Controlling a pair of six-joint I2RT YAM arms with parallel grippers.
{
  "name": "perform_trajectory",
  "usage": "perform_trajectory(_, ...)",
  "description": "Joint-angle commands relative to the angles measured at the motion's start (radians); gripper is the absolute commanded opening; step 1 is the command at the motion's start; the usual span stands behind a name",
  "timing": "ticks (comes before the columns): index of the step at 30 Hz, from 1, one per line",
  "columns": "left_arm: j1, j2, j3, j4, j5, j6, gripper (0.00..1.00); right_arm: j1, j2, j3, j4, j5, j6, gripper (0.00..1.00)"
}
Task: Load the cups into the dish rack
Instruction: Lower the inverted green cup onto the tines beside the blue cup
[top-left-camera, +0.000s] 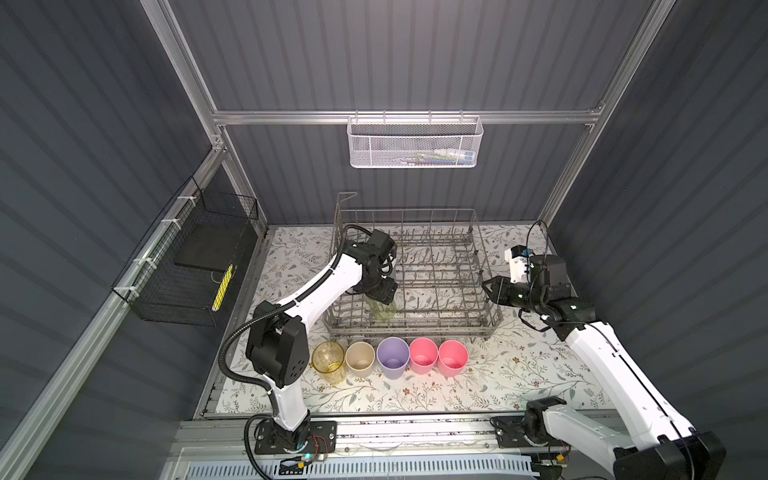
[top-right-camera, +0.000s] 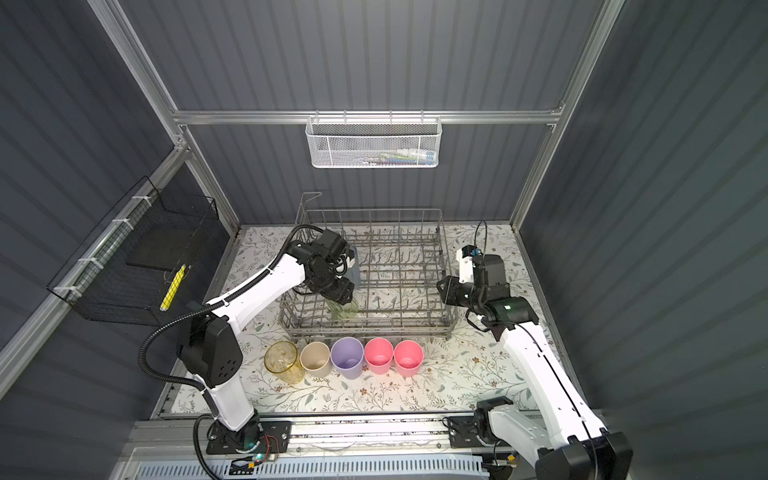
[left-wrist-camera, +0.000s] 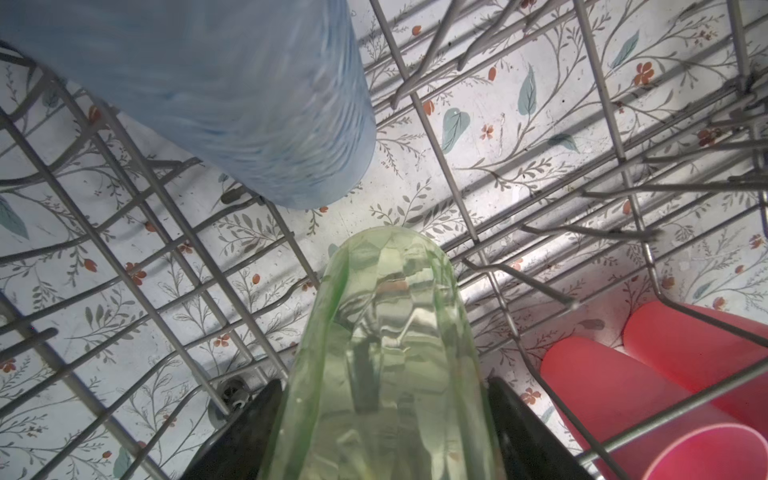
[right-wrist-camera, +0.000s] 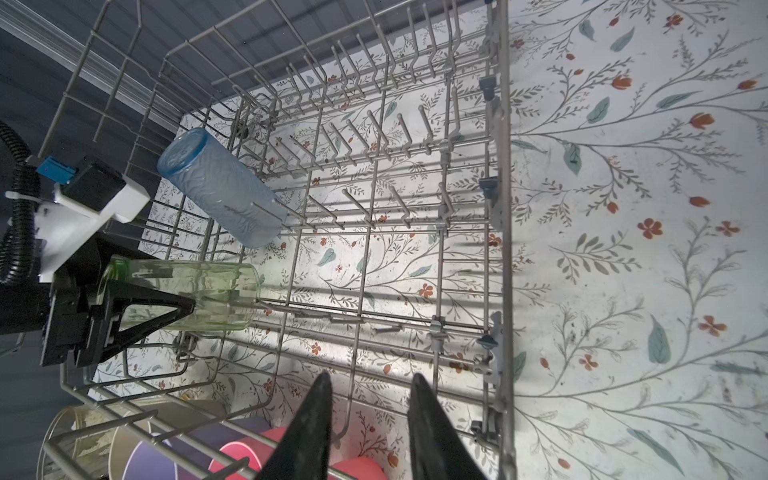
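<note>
The left end effector (top-left-camera: 383, 302) is clamped on the green cup (top-left-camera: 385, 312), its two fingers pressed against opposite sides of the clear wall near the cup's thick base. The cup is inside the dish rack (top-left-camera: 436, 328), at the near left corner. In the right wrist view, its open mouth points down and away from the fingers and appears to have a tine inside it.

The relation that matters most is the cup's long axis. It runs in line with the fingers and continues past their tips toward the rack floor, close to upright with a slight lean. Judging from that, the release calls for parting the fingers and backing out along that same line, because a sideways pull could drag the cup off its tine.

The blue-grey cup (right-wrist-camera: 220, 187) leans on tines just behind the green one, close enough that the withdrawal could brush it.

The right end effector (right-wrist-camera: 370, 376) hangs at the right edge of the rack, its fingers apart with nothing between them.

Five cups stand mouth up in a row on the desk (top-left-camera: 519, 374), just in front of the rack: the yellow cup (top-left-camera: 328, 359), beige cup (top-left-camera: 360, 357), lavender cup (top-left-camera: 393, 355) and two pink cups (top-left-camera: 423, 353). The yellow end lies nearer the left arm and the pink end nearer the right arm.
</note>
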Motion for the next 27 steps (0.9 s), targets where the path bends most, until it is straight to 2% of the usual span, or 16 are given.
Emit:
perform_trajectory(1,-0.006,0.015,0.034,-0.035,-0.023,-0.007,0.23,-0.006,0.009,-0.009,0.006,-0.005,-0.001,0.34)
perform_trajectory(12,-0.014,0.021,0.034,-0.043,-0.025,-0.016,0.45,-0.006,0.01,-0.009,0.001,0.002,0.002,0.37)
perform_trajectory(27,-0.02,0.009,0.034,-0.031,-0.005,-0.027,0.58,-0.006,0.003,-0.014,-0.004,0.0,0.004,0.42)
